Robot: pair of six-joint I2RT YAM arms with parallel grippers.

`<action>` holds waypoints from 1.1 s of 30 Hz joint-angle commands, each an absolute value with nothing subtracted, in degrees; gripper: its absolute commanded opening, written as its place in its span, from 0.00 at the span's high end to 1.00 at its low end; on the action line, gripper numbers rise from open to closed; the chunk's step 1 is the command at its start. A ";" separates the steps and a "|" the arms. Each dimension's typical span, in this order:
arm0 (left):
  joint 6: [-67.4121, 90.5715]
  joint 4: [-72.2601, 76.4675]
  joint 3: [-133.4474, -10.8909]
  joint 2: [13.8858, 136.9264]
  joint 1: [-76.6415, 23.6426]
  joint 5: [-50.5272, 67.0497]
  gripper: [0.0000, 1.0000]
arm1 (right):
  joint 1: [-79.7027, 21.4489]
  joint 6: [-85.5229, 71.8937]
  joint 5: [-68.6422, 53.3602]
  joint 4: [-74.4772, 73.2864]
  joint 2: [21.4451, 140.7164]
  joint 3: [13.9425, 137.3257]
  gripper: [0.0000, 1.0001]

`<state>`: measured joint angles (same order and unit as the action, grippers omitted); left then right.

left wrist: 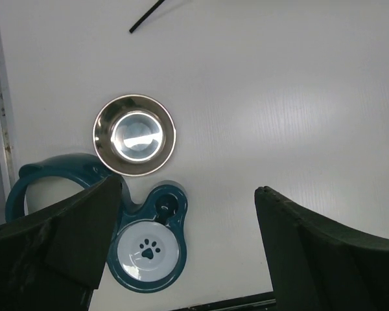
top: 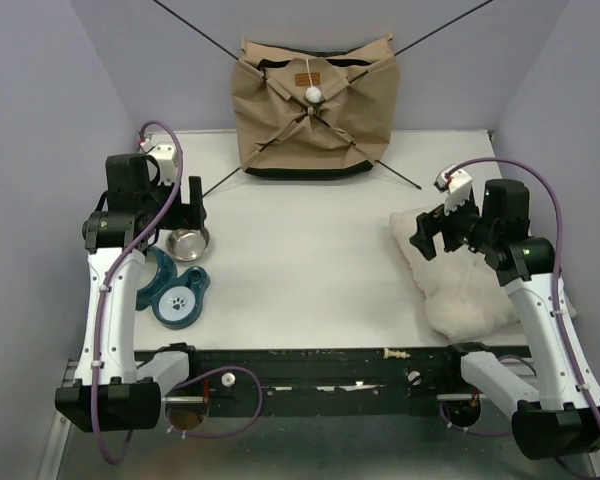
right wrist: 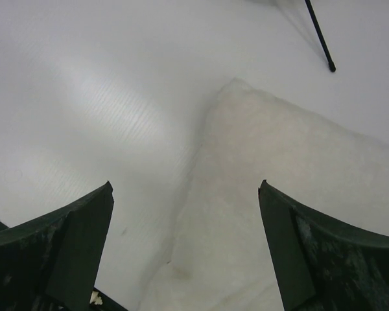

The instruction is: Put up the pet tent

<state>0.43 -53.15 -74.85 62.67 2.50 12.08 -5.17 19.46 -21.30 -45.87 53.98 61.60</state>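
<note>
Tan pet tent (top: 312, 110) is seen at the far table (top: 300, 270) edge; left gripper (left wrist: 188, 194) and right gripper (right wrist: 185, 191) are spread wide, empty.

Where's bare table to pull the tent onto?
The table is bare in the middle, between the steel bowl and the cushion, in front of the tent. Bowl and blue feeder crowd the left; the cushion fills the right.

The pet tent (top: 315, 105) lies at the far middle of the counter (top: 300, 250). At the left sits a metal bowl (top: 187, 241), with a pet bowl stand (top: 178, 292) just before it. A cushion (top: 465, 272) lies at the right.
</note>
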 commanded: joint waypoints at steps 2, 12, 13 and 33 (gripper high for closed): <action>-3.06 -49.13 -79.71 65.47 2.37 14.66 0.01 | -5.01 22.49 -31.27 -35.26 55.19 63.89 0.00; -6.70 -37.39 -77.62 71.19 2.20 32.70 0.01 | -9.48 26.19 -29.82 -28.84 85.67 86.90 0.00; -5.11 -34.83 -76.22 70.50 2.20 32.43 0.01 | -10.62 26.71 -28.32 -26.74 88.65 88.75 0.00; -7.21 -39.02 -75.23 73.21 2.20 30.85 0.01 | -17.05 34.80 -10.29 -13.80 136.75 125.15 0.01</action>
